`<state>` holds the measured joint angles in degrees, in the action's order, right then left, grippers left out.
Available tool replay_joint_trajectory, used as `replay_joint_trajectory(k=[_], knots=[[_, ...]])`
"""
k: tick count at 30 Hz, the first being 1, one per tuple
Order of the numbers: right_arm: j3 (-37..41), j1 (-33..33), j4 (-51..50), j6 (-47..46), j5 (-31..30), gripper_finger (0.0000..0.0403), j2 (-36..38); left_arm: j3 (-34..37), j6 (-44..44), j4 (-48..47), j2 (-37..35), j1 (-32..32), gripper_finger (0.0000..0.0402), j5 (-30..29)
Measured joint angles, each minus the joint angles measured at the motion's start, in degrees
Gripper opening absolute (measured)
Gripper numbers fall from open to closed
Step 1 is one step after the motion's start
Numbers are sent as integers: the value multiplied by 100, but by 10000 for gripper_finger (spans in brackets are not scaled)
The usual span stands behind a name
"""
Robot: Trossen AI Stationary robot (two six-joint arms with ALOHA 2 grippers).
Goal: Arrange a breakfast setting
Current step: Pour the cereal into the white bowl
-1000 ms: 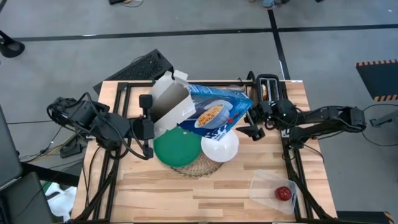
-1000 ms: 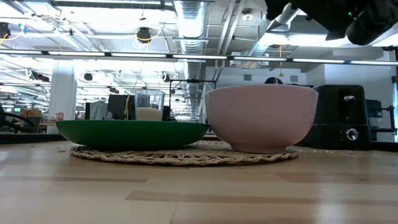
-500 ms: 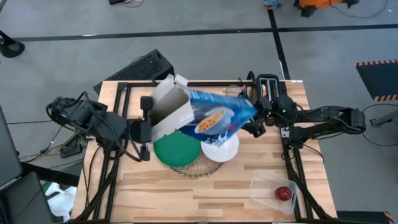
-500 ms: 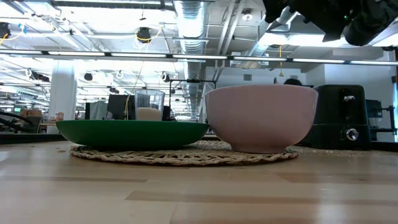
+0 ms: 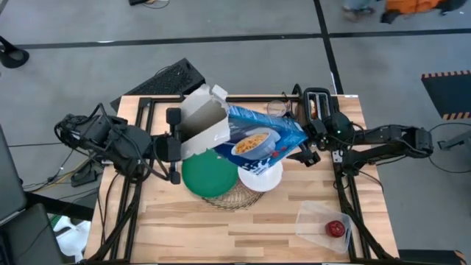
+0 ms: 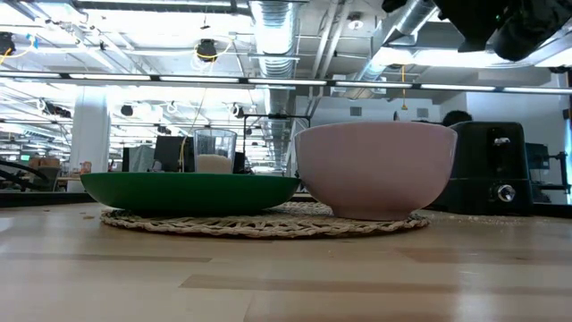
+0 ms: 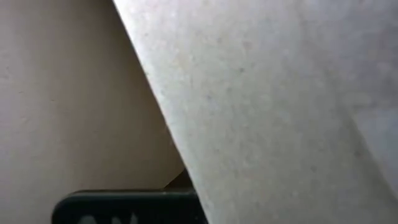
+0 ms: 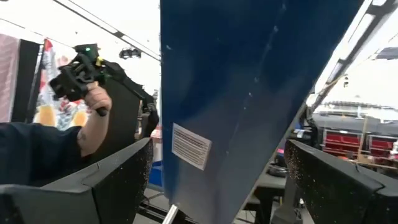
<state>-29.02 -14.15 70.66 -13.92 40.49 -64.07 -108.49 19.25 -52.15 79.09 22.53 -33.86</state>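
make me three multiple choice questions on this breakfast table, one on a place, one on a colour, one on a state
1. Where is the red apple?
A. in the clear plastic tub
B. on the green plate
C. in the white bowl

2. What colour is the plate on the woven mat?
A. blue
B. green
C. white

3. How is the cereal box?
A. flat on the table
B. upright, sealed
C. lifted and tilted, flaps open

Answers:
1 A, the apple sits inside the tub.
2 B, the plate is green.
3 C, both grippers hold the box above the white bowl.

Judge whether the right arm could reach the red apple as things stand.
Probably not yet: the right gripper grips the cereal box above the white bowl. The apple sits in a clear tub close by, nothing between.
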Motion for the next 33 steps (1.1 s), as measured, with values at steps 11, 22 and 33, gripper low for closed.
replay_joint_trajectory(k=[11,22,33], knots=[[0,181,-164,-153,-662,388,0,0,-101,-57,37,-154,0,-416],[4,443,-229,-367,-1315,388,0,-4,-205,-147,116,-230,0,-996],[4,441,-362,-729,-1835,388,2,-9,-289,-318,155,-235,0,-1462]])
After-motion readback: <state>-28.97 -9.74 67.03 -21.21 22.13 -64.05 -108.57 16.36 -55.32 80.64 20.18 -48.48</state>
